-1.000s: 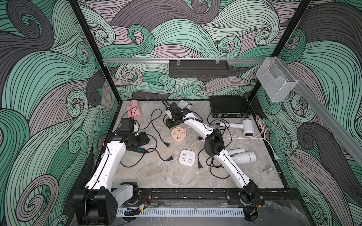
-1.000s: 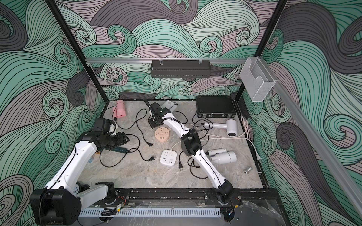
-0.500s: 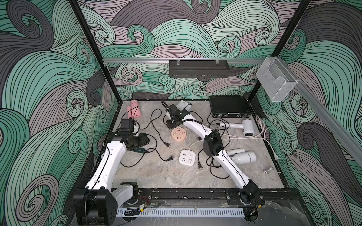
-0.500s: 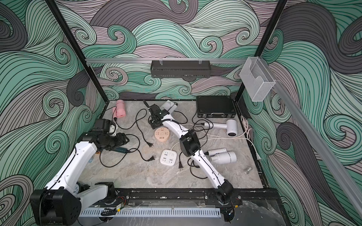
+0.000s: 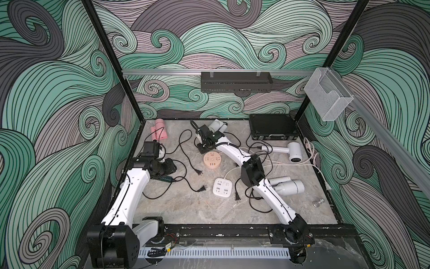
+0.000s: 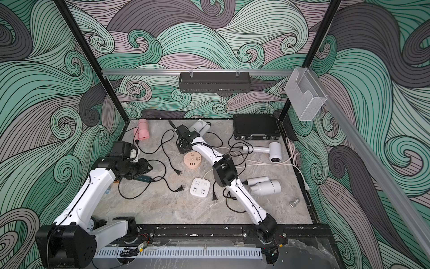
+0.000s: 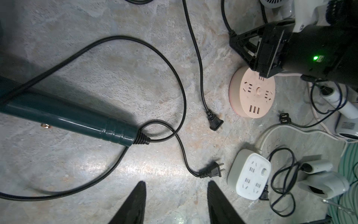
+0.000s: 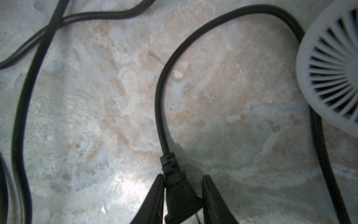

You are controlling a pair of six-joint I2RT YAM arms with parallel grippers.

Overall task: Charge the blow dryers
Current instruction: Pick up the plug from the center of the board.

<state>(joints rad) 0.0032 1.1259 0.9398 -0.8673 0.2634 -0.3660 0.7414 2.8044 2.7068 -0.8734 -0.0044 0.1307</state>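
Right tool (image 8: 183,175), jaws narrow about a black plug (image 8: 178,190) flat on the worktop (image 8: 96,97), white blow dryer (image 8: 333,64) near, ahead of its tips: an uneven pinch could twist the plug free, or the cord (image 8: 160,97) drag that dryer.

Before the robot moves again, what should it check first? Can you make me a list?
1. The black plug sits inside the right end effector: ok.
2. The hold on that plug is tight: cannot tell; one side touches it, the other side is unclear.
3. The round peach socket hub shows empty sockets: ok.
4. The left end effector is open and holds nothing: ok.
5. That plug's cord runs free of the other cords: cannot tell; it leaves the right wrist view.
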